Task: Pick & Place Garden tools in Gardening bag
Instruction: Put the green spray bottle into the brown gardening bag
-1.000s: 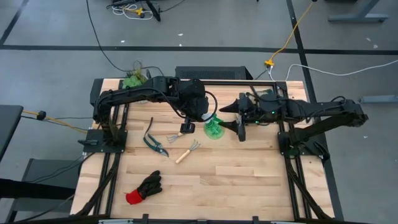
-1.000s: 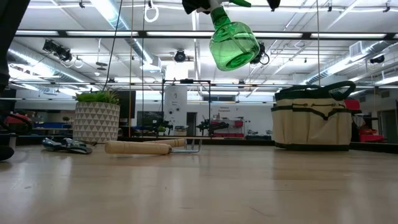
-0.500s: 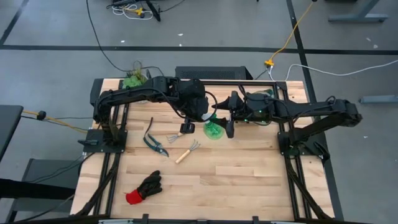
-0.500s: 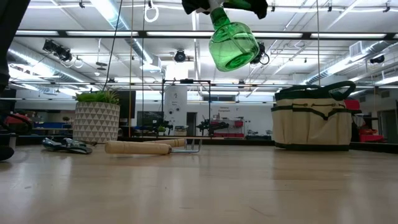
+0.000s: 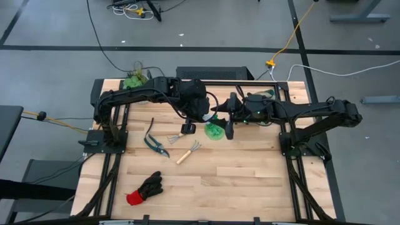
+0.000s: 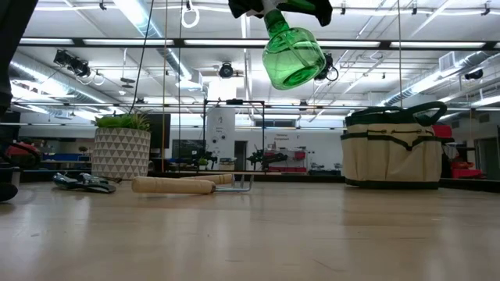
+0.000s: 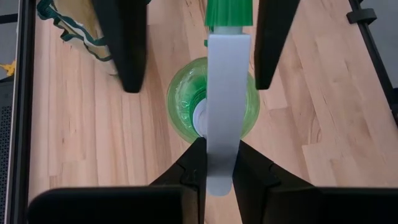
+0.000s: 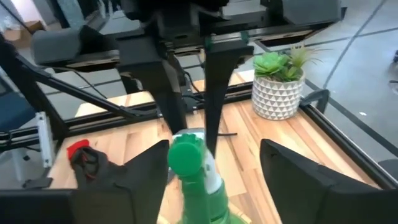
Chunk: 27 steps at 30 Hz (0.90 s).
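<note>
The green spray bottle hangs high over the middle of the table and also shows in the low view. My left gripper is shut on its white spray head. My right gripper is open. Its fingers stand on either side of the bottle's green nozzle, and I see no touch. The beige and green gardening bag stands on the table at the far right. The shears, fork, rake and black glove lie flat on the table. My left gripper pinches the bottle's white spray head between its two fingers. The fingers come from above and point down. The bottle is lifted clear of the table and hangs below the fingers, its round body tilted a little.
A leafy plant in a white pot stands at the table's far left corner. Black frame rails run along both sides of the table. Bare wood lies toward the near right.
My right gripper has moved toward the table's left, up to the held bottle, and its fingers now stand on either side of the bottle's nozzle. The bottle has stayed aloft in my left gripper.
</note>
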{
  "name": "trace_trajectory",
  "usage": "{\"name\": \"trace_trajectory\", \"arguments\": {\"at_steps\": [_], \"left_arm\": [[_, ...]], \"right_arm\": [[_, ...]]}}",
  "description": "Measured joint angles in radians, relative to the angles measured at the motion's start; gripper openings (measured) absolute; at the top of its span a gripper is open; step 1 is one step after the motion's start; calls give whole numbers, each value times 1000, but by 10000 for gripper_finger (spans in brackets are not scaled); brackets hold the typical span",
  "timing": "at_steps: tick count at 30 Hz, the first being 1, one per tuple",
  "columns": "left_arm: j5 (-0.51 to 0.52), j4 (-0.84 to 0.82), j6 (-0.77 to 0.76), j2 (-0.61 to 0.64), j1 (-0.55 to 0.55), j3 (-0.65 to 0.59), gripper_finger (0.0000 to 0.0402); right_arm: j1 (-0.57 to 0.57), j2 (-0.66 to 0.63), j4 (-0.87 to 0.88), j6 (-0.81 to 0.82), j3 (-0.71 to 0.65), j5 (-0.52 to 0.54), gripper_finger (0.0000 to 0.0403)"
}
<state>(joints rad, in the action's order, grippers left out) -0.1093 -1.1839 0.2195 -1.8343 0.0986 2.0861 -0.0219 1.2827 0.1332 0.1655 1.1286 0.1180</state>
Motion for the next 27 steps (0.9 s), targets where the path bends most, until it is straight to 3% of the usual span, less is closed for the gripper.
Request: {"name": "trace_trajectory", "arguments": {"at_steps": [13, 27], "left_arm": [[0, 0, 0, 0, 0, 0, 58], [0, 1, -1, 0, 0, 0, 59]], "right_arm": [[0, 3, -26, 1, 0, -32, 137], [0, 3, -22, 0, 0, -33, 85]]}}
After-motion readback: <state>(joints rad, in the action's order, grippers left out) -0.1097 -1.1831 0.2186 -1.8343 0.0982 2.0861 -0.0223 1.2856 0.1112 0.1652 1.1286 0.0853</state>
